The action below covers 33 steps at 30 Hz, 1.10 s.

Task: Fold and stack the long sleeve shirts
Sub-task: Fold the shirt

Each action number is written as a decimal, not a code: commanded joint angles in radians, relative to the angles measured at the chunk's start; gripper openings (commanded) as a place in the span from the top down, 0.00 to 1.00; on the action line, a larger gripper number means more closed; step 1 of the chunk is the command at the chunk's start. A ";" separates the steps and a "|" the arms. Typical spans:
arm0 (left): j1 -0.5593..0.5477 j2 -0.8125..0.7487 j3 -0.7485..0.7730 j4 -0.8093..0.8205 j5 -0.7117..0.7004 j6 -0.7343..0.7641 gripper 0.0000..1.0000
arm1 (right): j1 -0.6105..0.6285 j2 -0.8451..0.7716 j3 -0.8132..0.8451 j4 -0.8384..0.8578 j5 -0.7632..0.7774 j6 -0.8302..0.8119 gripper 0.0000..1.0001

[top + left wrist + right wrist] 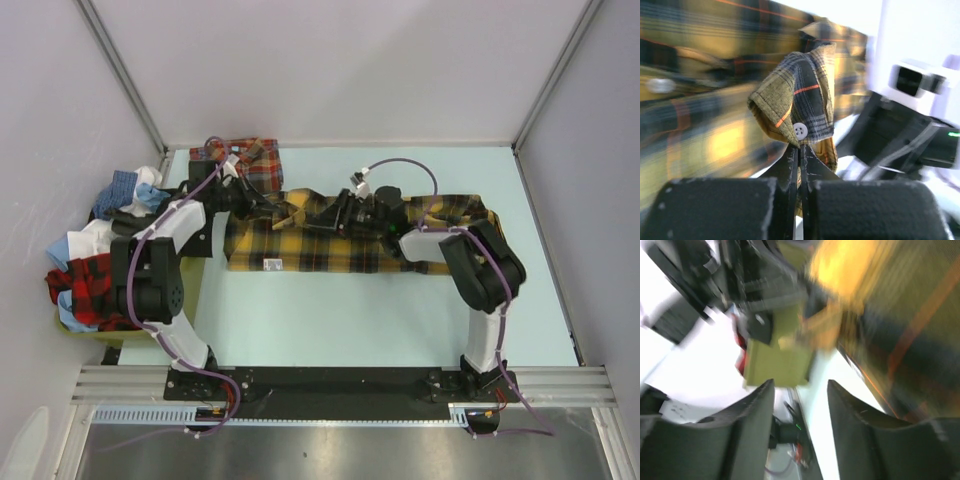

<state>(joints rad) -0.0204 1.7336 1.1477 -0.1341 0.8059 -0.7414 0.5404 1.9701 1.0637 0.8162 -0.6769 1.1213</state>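
The yellow-and-black plaid shirt (340, 250) lies spread across the middle of the table. My left gripper (287, 211) is shut on its buttoned cuff (800, 95), which it holds lifted above the shirt; the closed tips (801, 147) pinch the cuff just below a white button. My right gripper (328, 216) is open and empty, hovering over the shirt close to the left gripper and pointing left; its wrist view is blurred, showing spread fingers (760, 405) and yellow plaid (900, 315). The red-orange plaid shirt (255, 160) lies folded at the back left.
An olive bin (75, 325) heaped with other clothes (95, 265) stands at the table's left edge; it also shows in the right wrist view (780, 362). White walls enclose the back and sides. The arm-base rail (340, 380) runs along the near edge.
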 commanded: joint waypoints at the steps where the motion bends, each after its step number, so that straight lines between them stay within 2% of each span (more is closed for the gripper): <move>1: 0.017 -0.009 0.101 -0.344 -0.164 0.408 1.00 | -0.048 -0.212 -0.106 -0.205 -0.072 -0.274 0.44; 3: 0.017 0.027 0.115 -0.345 -0.197 0.447 1.00 | -0.088 -0.270 -0.155 -0.306 -0.098 -0.380 0.42; 5: 0.008 0.059 0.135 -0.332 -0.241 0.500 1.00 | -0.126 -0.353 -0.162 -0.496 -0.128 -0.555 0.42; 6: 0.004 0.098 0.148 -0.344 -0.257 0.525 1.00 | -0.172 -0.382 -0.156 -0.629 -0.141 -0.604 0.42; 11: -0.024 0.144 0.188 -0.360 -0.338 0.631 1.00 | -0.373 -0.528 -0.117 -0.955 -0.113 -0.877 0.44; 12: -0.026 0.142 0.185 -0.357 -0.344 0.651 1.00 | -0.448 -0.542 -0.108 -1.042 -0.084 -0.912 0.45; 13: -0.029 0.141 0.187 -0.354 -0.350 0.655 0.98 | -0.479 -0.565 -0.108 -1.074 -0.070 -0.945 0.46; 15: -0.029 0.136 0.202 -0.363 -0.350 0.681 0.79 | -0.533 -0.577 -0.097 -1.170 -0.005 -1.046 0.49; 16: -0.030 0.121 0.208 -0.371 -0.350 0.694 0.72 | -0.630 -0.580 -0.093 -1.195 0.016 -1.070 0.50; 17: -0.032 0.109 0.213 -0.389 -0.350 0.711 0.61 | -0.670 -0.580 -0.088 -1.215 0.029 -1.107 0.50; 18: -0.032 0.095 0.218 -0.398 -0.349 0.750 0.56 | -0.710 -0.582 -0.081 -1.261 0.043 -1.120 0.50; 19: -0.035 0.058 0.218 -0.404 -0.341 0.795 0.50 | -0.802 -0.579 -0.073 -1.281 0.049 -1.120 0.50; 20: -0.036 0.041 0.218 -0.424 -0.340 0.832 0.35 | -0.842 -0.577 -0.071 -1.299 0.036 -1.118 0.50; 21: -0.041 0.020 0.222 -0.438 -0.349 0.912 0.30 | -0.887 -0.579 -0.068 -1.346 0.031 -1.120 0.50; 22: -0.047 -0.012 0.225 -0.452 -0.361 0.953 0.30 | -0.946 -0.577 -0.061 -1.371 0.031 -1.118 0.50; 25: -0.078 -0.048 0.242 -0.551 -0.369 1.141 0.30 | -1.011 -0.599 -0.073 -1.419 0.057 -1.187 0.51; 26: -0.090 -0.064 0.242 -0.576 -0.366 1.245 0.30 | -1.016 -0.608 -0.080 -1.411 0.078 -1.199 0.51; 29: -0.147 -0.083 0.231 -0.674 -0.323 1.435 0.30 | -1.019 -0.593 -0.094 -1.390 0.089 -1.262 0.51; 33: -0.232 -0.072 0.163 -0.722 -0.367 1.580 0.30 | -1.033 -0.506 -0.073 -1.385 0.106 -1.367 0.50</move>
<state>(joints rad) -0.1837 1.6707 1.3586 -0.7456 0.4477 0.5583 -0.4801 1.4055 0.9596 -0.5568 -0.6014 -0.1078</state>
